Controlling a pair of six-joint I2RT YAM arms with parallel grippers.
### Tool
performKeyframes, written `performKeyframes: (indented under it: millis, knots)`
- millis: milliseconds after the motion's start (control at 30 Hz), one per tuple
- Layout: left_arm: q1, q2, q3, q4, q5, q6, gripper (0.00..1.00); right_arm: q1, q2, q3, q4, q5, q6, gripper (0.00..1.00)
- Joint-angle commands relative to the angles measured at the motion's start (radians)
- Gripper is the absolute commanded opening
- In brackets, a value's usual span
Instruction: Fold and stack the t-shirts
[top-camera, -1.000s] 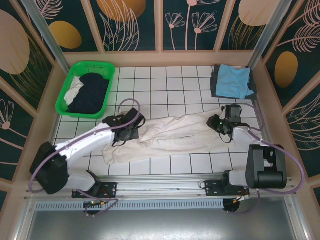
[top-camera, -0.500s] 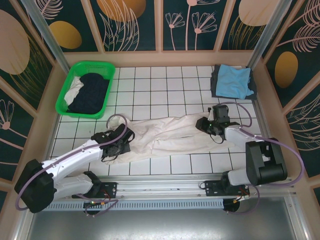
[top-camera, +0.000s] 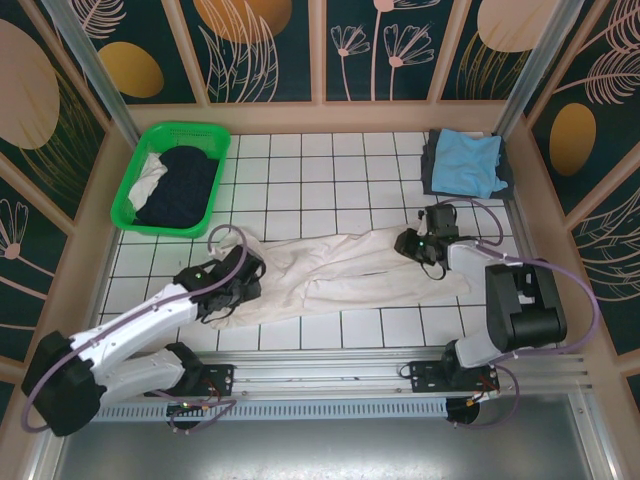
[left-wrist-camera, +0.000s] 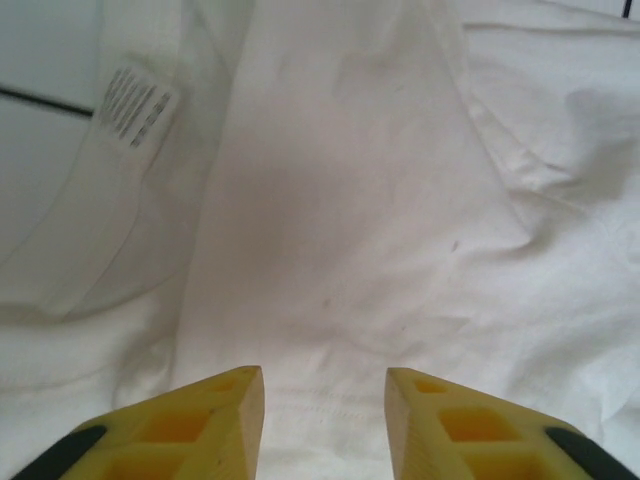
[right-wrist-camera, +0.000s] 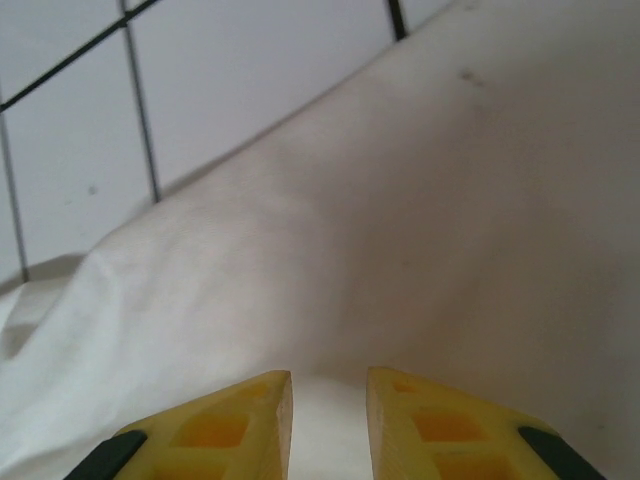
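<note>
A large white t-shirt (top-camera: 340, 270) lies stretched in a long band across the tiled table (top-camera: 330, 175). My left gripper (top-camera: 238, 283) hovers over its left end with jaws open and nothing between them; below it in the left wrist view (left-wrist-camera: 325, 375) lie wrinkled white cloth (left-wrist-camera: 350, 200) and a neck label (left-wrist-camera: 135, 105). My right gripper (top-camera: 413, 243) sits at the shirt's right end. In the right wrist view (right-wrist-camera: 328, 378) its jaws are part open over the white cloth (right-wrist-camera: 450, 220). A light blue t-shirt (top-camera: 470, 160) lies folded on a dark grey one (top-camera: 428, 170) at the back right.
A green slotted basket (top-camera: 205, 130) at the back left holds a dark navy t-shirt (top-camera: 180, 185) and a bit of white cloth (top-camera: 148, 180). Wooden walls fence the table on three sides. Bare tiles lie behind the white shirt and in front of it.
My left gripper drew back toward the near left and opened, letting go of the shirt's left end. The right gripper shifted left, then slightly back, its jaws still part open.
</note>
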Motion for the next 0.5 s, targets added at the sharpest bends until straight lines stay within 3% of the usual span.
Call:
performKeyframes:
  millis: [0, 100, 167, 267, 367, 467]
  knots:
    - [0.001, 0.155, 0.106, 0.119, -0.088, 0.070, 0.44, -0.041, 0.042, 0.023, -0.013, 0.019, 0.003, 0.25]
    - [0.023, 0.305, 0.169, 0.169, -0.201, 0.106, 0.57, -0.094, 0.059, 0.007, -0.007, 0.007, 0.019, 0.24]
    - [0.069, 0.394, 0.186, 0.184, -0.244, 0.109, 0.52, -0.128, 0.062, -0.010, 0.001, -0.004, 0.028, 0.24]
    - [0.137, 0.466, 0.165, 0.203, -0.224, 0.079, 0.48, -0.169, 0.064, -0.031, 0.003, -0.018, 0.023, 0.24]
    - [0.156, 0.481, 0.101, 0.267, -0.183, 0.061, 0.50, -0.225, 0.061, -0.053, 0.005, -0.036, 0.028, 0.24]
    - [0.168, 0.518, 0.064, 0.285, -0.128, 0.034, 0.44, -0.248, 0.040, -0.080, 0.018, -0.059, 0.038, 0.24]
